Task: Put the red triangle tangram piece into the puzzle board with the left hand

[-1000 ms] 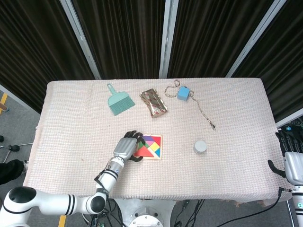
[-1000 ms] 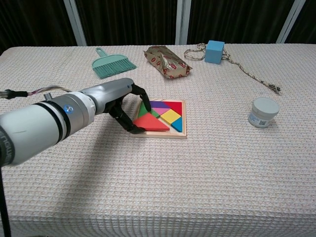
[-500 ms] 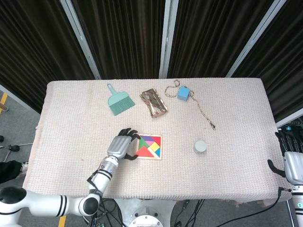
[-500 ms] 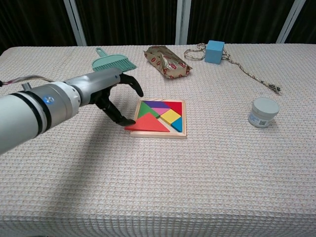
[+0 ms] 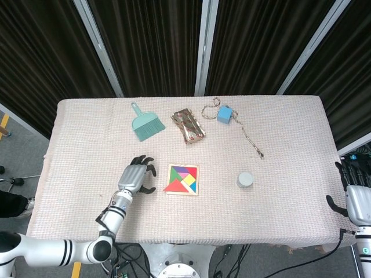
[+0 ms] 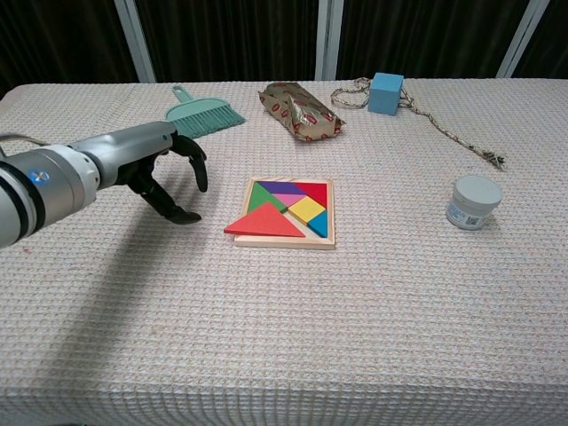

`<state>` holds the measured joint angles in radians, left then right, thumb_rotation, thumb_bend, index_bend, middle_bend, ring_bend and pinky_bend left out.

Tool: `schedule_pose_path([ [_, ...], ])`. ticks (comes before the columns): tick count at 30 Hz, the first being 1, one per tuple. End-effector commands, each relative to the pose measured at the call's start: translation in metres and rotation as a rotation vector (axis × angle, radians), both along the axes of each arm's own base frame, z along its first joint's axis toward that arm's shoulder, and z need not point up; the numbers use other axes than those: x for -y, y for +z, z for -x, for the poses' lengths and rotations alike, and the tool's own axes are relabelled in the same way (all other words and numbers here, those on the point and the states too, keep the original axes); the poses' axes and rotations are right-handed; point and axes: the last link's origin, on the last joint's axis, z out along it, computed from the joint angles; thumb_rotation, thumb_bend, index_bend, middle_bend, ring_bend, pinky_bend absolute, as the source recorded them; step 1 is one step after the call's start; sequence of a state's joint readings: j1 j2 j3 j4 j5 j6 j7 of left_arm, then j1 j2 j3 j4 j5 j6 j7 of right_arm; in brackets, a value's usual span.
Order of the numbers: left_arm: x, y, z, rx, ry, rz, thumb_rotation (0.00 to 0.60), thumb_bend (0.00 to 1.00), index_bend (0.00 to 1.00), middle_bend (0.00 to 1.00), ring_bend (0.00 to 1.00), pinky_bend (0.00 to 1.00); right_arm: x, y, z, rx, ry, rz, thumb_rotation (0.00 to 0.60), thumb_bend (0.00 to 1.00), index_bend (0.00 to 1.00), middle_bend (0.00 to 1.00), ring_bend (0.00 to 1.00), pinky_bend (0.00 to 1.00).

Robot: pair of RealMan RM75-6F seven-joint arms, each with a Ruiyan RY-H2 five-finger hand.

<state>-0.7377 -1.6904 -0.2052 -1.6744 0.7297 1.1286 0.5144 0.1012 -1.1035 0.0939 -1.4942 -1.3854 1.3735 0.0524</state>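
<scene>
The red triangle point(image 6: 264, 222) lies across the puzzle board's point(image 6: 327, 241) near-left corner, its left tip overhanging the rim — not quite seated. It looks thin, stiff, light and smooth, best nudged by its edges. The left hand point(image 6: 169, 177), empty with fingers spread, hovers left of the board. The white jar point(image 6: 472, 201) sits well right — nothing intervenes.

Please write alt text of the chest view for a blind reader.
A red triangle lies on the puzzle board with its left corner past the frame. The robot's left hand is beside the board, open, touching nothing. Behind are a green brush and blue cube.
</scene>
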Motion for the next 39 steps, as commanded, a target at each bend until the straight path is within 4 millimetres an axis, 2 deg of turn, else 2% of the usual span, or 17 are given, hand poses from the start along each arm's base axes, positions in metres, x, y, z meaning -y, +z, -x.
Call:
schedule_pose_path([
  [1,-0.002,-0.004,0.001,-0.002,0.005,-0.003,0.600,0.17,0.47,0.14,0.00,0.08,0.000,0.000,0.001,0.000,-0.003,0.000,0.600,0.22,0.00,0.00,0.00,0.00],
  [7,-0.005,-0.009,0.000,-0.001,0.007,0.001,0.600,0.17,0.52,0.14,0.00,0.08,-0.001,0.001,0.004,0.001,-0.009,0.001,0.600,0.22,0.00,0.00,0.00,0.00],
  [39,-0.008,-0.030,-0.028,0.017,-0.038,0.028,0.600,0.17,0.52,0.15,0.00,0.08,-0.002,0.004,0.010,0.010,-0.018,0.011,0.600,0.22,0.00,0.00,0.00,0.00],
])
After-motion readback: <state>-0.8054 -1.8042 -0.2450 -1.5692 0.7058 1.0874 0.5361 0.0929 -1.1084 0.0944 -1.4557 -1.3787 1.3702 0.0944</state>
